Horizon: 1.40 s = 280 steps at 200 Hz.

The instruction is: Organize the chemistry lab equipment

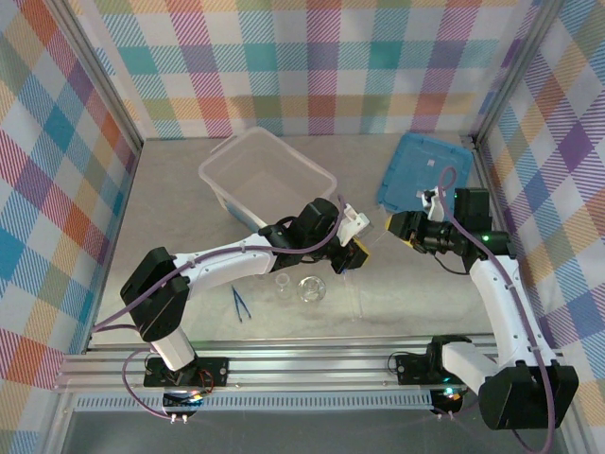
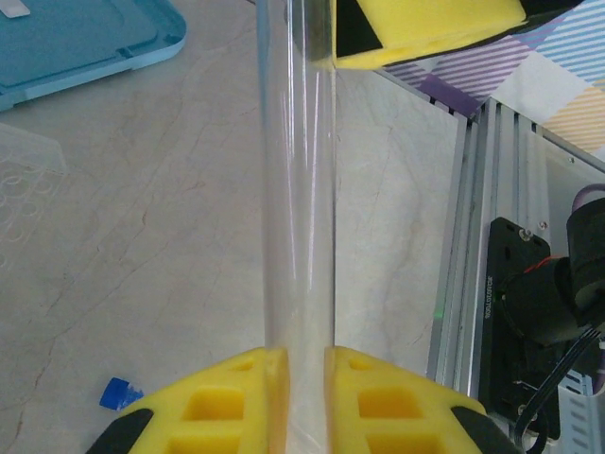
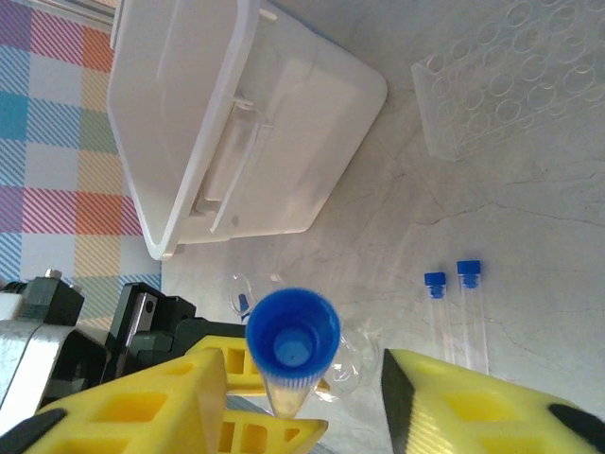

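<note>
Overhead view of a pale stone-look tabletop (image 1: 189,218) walled in by plaid fabric, with 2 robot arms reaching toward each other near its middle.

The left gripper (image 1: 354,253) has its yellow jaws clamped together on one end of a thin, clear blue-capped tube (image 2: 298,189). It holds the tube out roughly level toward the right arm, apparently to pass it across.

The right gripper (image 3: 304,371) faces the tube end-on. Its wrist view looks straight at the round blue cap (image 3: 293,339), with a yellow jaw on each side. Those jaws are apart, and a gap shows to the right of the cap, so this arm does not yet grip the tube. The tube hangs in the air between the 2 grippers, just right of the tabletop's centre.

Because the left jaws hold only one end, the capped end is free for the other arm to take. That grip would probably suit lowering the tube upright into the clear tube rack (image 3: 510,76) on the tabletop.

- 2 more capped tubes (image 3: 468,272) lie side by side on the tabletop.
- A glass flask (image 1: 310,288), a tiny beaker (image 1: 282,284) and dark blue tweezers (image 1: 239,303) sit on the near side, left of centre.
- A translucent plastic box (image 1: 265,175) stands at the far centre.
- A flat blue lid (image 1: 425,170) lies at the far right.
</note>
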### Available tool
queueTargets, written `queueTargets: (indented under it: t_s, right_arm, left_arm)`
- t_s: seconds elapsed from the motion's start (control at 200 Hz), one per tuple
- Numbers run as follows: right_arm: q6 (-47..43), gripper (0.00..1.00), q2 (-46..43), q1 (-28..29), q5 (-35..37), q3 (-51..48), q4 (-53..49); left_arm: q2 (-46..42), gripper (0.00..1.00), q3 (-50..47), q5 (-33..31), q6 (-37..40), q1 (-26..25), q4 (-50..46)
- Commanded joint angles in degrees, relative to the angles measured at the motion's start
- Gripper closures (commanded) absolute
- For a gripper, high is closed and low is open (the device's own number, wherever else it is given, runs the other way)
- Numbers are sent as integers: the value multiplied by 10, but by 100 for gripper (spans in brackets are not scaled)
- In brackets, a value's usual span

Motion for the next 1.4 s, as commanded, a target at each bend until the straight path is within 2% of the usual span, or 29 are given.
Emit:
queueTargets:
  t_s: [0.0, 0.36, 1.03, 1.125, 1.395]
  right_arm:
    - [-1, 55, 4, -6, -23, 17, 21]
    - [3, 71, 3, -7, -56, 8, 36]
    - [-1, 91, 12, -6, -62, 6, 37]
    - [-1, 92, 11, -6, -60, 7, 36]
    - [-6, 94, 3, -6, -46, 7, 27]
  left_arm:
    - [-11, 98, 6, 21, 14, 5, -11]
    - [-6, 99, 14, 29, 23, 5, -26]
    - [-2, 98, 19, 32, 27, 5, -32]
    - [-2, 95, 19, 30, 26, 5, -32]
    - [-5, 75, 18, 19, 19, 5, -26]
